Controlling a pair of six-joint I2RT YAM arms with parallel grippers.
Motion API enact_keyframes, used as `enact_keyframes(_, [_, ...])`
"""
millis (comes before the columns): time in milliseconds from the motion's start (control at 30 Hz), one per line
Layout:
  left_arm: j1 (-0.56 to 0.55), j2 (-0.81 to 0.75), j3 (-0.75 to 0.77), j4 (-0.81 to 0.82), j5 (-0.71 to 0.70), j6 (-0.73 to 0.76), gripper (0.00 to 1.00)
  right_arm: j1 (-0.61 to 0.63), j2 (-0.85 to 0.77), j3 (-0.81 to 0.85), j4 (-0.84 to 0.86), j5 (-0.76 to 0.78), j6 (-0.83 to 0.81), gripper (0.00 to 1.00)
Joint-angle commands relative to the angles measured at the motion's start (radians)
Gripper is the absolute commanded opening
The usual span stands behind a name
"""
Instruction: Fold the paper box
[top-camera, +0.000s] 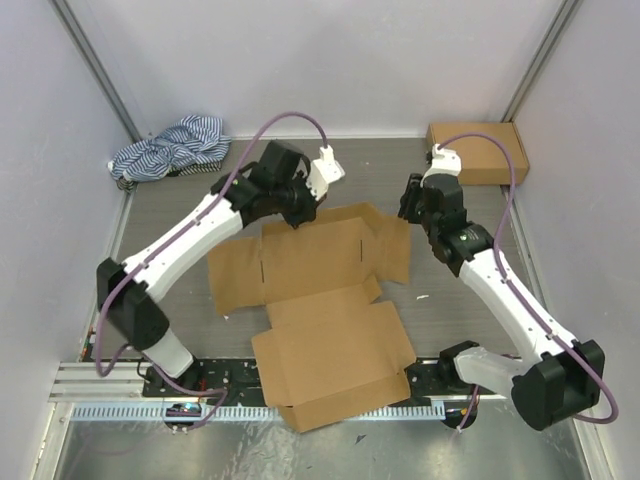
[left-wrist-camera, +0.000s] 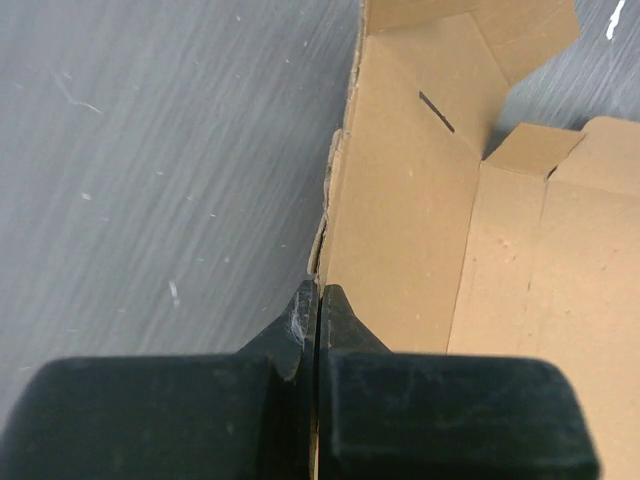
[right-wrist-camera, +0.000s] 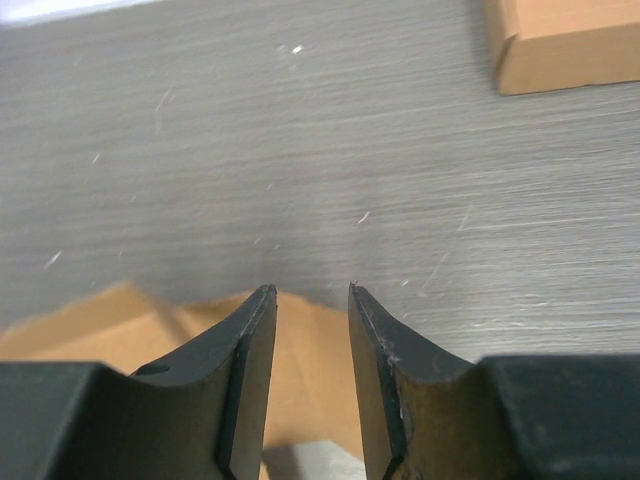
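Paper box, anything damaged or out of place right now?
The paper box lies skewed, its near corner over the front rail. In the left wrist view its edge, pinched by the left tool, looks frayed.

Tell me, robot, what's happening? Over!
Left gripper shut on paper box edge. Right gripper open, empty. Box mostly flat. Second box and cloth clear of it.

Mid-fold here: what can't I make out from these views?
- Top view: the left claw pinching the box edge, hidden under its own wrist.
- Right wrist view: whether the open right claw touches the box below; its fingers cover it.
- Right wrist view: the second box, cut off by the frame's corner.
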Motion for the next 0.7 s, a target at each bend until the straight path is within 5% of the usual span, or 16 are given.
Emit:
enact_keyframes(0, [-0.116, -0.157, -0.150, 0.218, -0.340, 0.140, 0.00, -0.079, 0.084, 0.114, 0.002, 0.110, 0.057, 0.41])
enact_keyframes(300, [-0.242, -0.326, -0.468, 0.555, -0.588, 0.271, 0.00, -0.299, 0.371, 0.210, 0.101, -0.218, 0.028, 0.28])
enact_keyframes(667, [-0.301, -0.363, -0.569, 0.886, -0.720, 0.436, 0.00, -0.342, 0.605, 0.155, 0.308, -0.649, -0.008, 0.24])
